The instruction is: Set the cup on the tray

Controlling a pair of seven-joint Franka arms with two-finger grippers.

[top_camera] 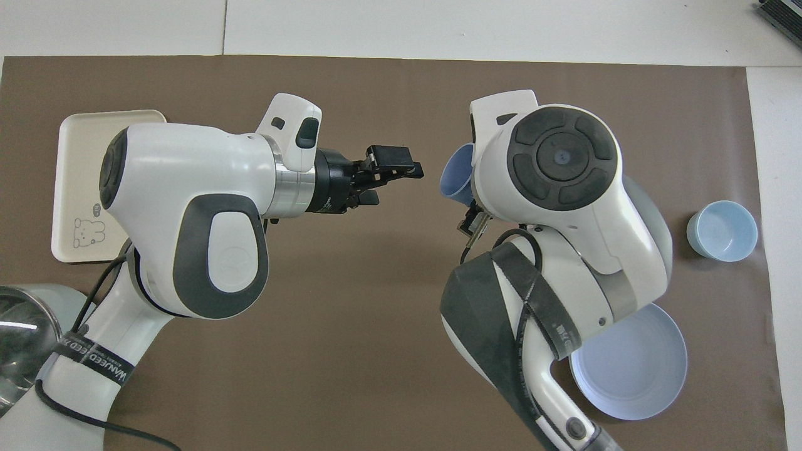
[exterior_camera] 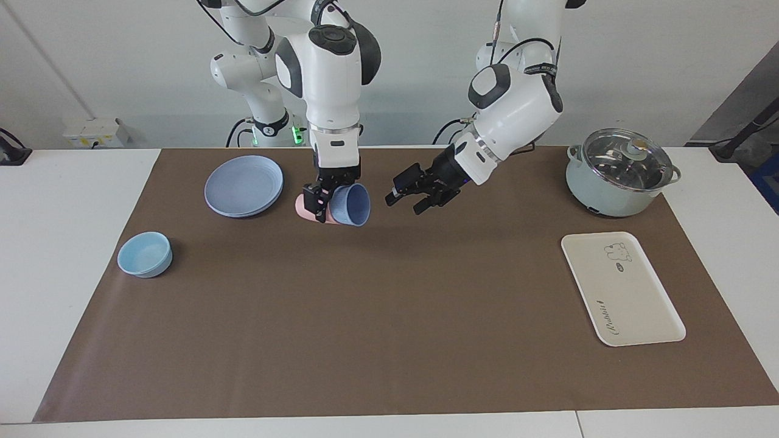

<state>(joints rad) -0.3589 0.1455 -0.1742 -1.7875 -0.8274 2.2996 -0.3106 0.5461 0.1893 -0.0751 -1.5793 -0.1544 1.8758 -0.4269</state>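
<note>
I have the cup (exterior_camera: 351,204) up off the mat in my right gripper (exterior_camera: 321,204), whose fingers are clamped on its wall, the cup tipped so its mouth faces my left gripper (exterior_camera: 411,194). That one hangs just beside the cup's mouth with its jaws spread wide and nothing in them. I read this as the brink of a handover: the pickup is done, while the pass, the carry and the set-down on the tray (exterior_camera: 622,288) are all left.

Taking the tray as my landmark: it is bare and lies well apart from the cup, toward the left arm's end of the table. A lidded pot (exterior_camera: 620,172) stands nearer to the robots than the tray, close by it. A pink cup (exterior_camera: 302,207) shows just past the held one; a round blue plate (exterior_camera: 244,185) and a light-blue bowl (exterior_camera: 145,253) sit well apart from the tray, toward the right arm's end.

The work surface is a brown mat (exterior_camera: 389,316) over white tables, against a plain pale wall
</note>
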